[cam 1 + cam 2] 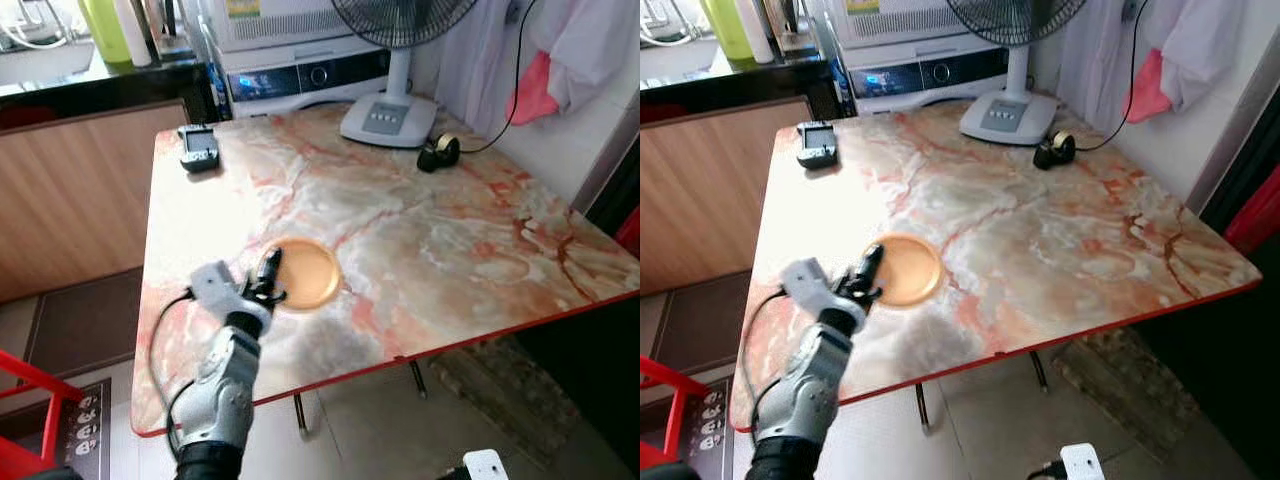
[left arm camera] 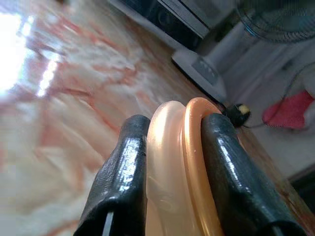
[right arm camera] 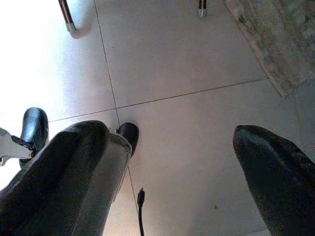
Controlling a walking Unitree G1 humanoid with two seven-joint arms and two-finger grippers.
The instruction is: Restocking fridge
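A round orange plate (image 1: 308, 272) is held above the marble table (image 1: 450, 230), near its front left part. My left gripper (image 1: 268, 277) reaches over the front edge and is shut on the plate's near-left rim. In the left wrist view both black fingers (image 2: 123, 167) press on the orange rim (image 2: 189, 157), which looks like two stacked edges. My right gripper (image 3: 172, 167) hangs low over the tiled floor, open, with nothing between its fingers.
On the far side of the table stand a white fan base (image 1: 388, 118), a black tape dispenser (image 1: 438, 152) and a dark handset (image 1: 198, 147). A wooden counter (image 1: 70, 190) stands to the left. A red frame (image 1: 30, 400) is at the lower left, a rug (image 1: 500, 390) under the table.
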